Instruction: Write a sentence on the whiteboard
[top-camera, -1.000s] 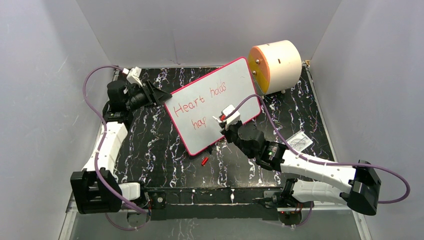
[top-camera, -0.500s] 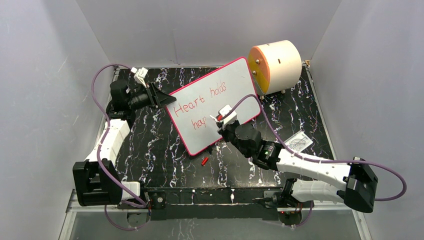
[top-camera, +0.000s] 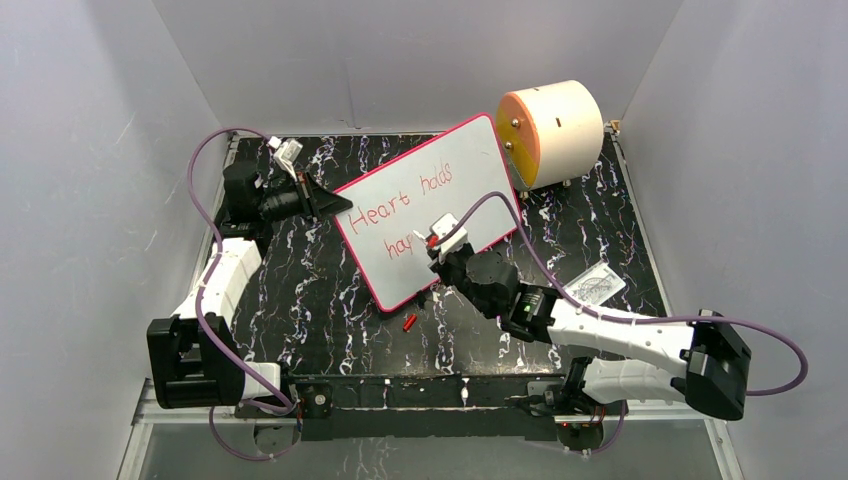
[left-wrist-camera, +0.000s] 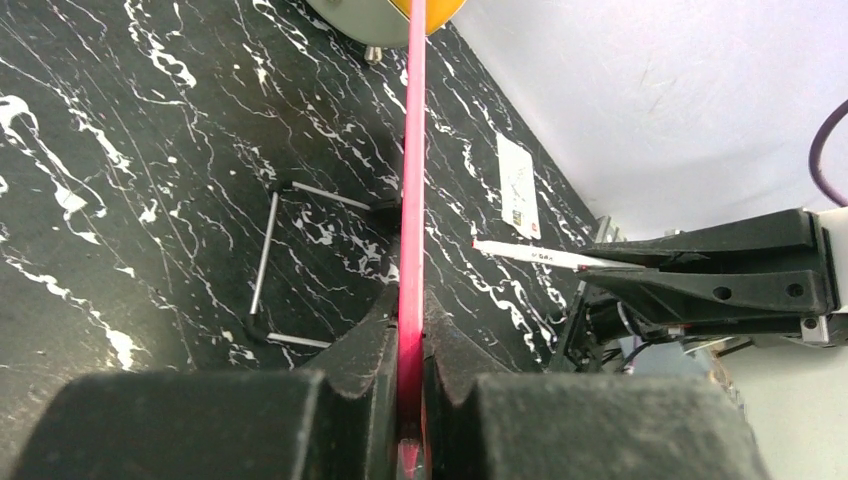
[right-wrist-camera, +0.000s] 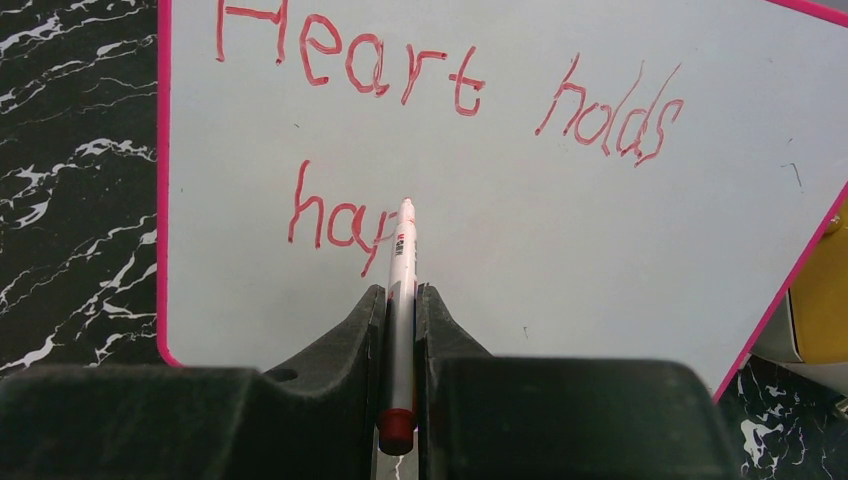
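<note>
Left hand clamps whiteboard; right hand grips marker, tip maybe hiding part of the sentence.

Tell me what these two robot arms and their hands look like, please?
Both arms pair white shell segments, the left arm and right arm alike, with chunky black joints. A purple cable loops along each. The left hand and right hand are matte black, each with two wedge-shaped fingers tapering forward.
</note>
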